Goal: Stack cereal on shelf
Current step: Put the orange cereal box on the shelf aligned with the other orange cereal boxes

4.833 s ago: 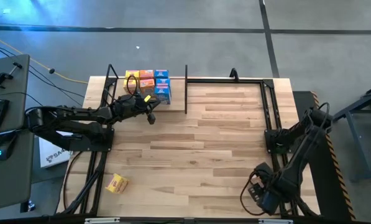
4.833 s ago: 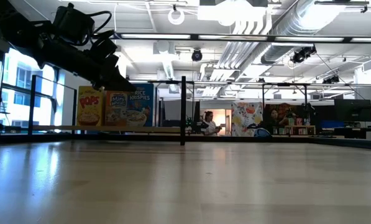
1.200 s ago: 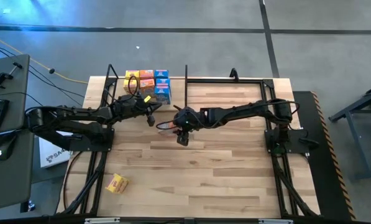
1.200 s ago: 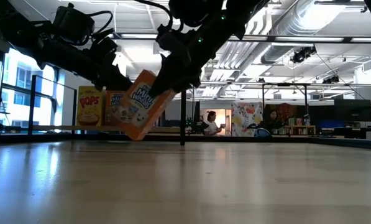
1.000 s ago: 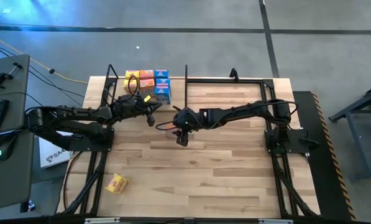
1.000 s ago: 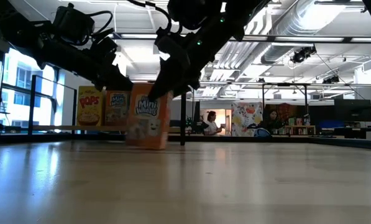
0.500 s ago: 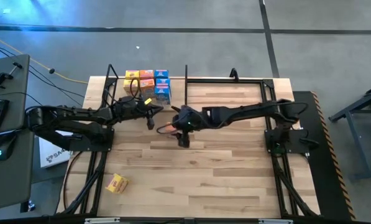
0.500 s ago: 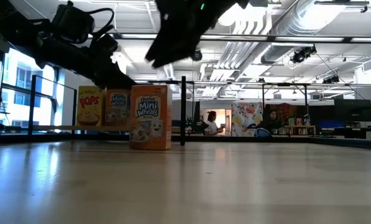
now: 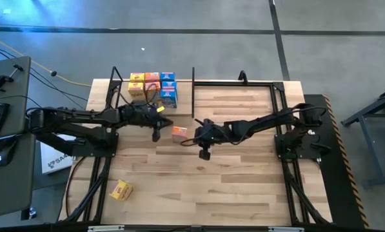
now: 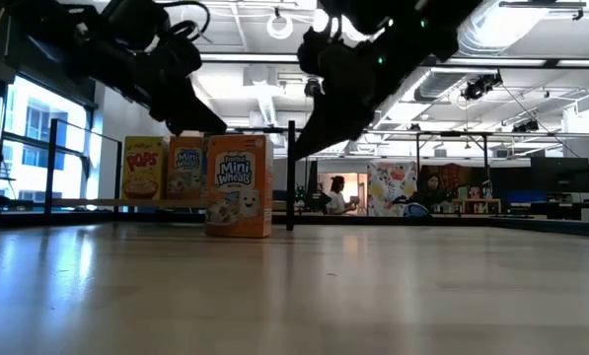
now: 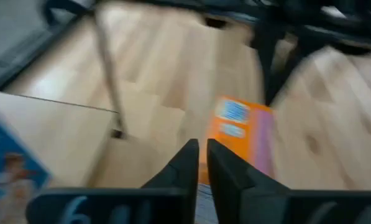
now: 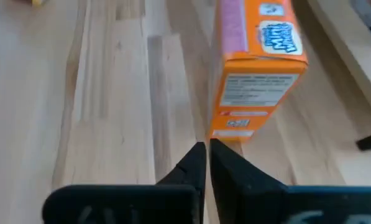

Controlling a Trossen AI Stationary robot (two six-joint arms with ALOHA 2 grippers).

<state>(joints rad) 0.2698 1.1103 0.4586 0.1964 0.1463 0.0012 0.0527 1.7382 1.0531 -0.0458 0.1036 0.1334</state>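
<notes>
An orange cereal box (image 9: 179, 133) is standing free on the worktop (image 9: 231, 174) — light, stiff, crushable cardboard, best pinched across its narrow sides — with the left gripper (image 9: 156, 135) and right gripper (image 9: 204, 153) both hanging clenched and empty.

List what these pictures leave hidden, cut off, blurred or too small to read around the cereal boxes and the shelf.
- Blue cereal box: left wrist view, blurred and cut off by the picture's edge.
- Boxes on the shelf: high view, too small to count or read; the left arm's cables cross them.
- Yellow box: high view, print too small.
- Orange box: low view, hides whatever stands behind it.
</notes>
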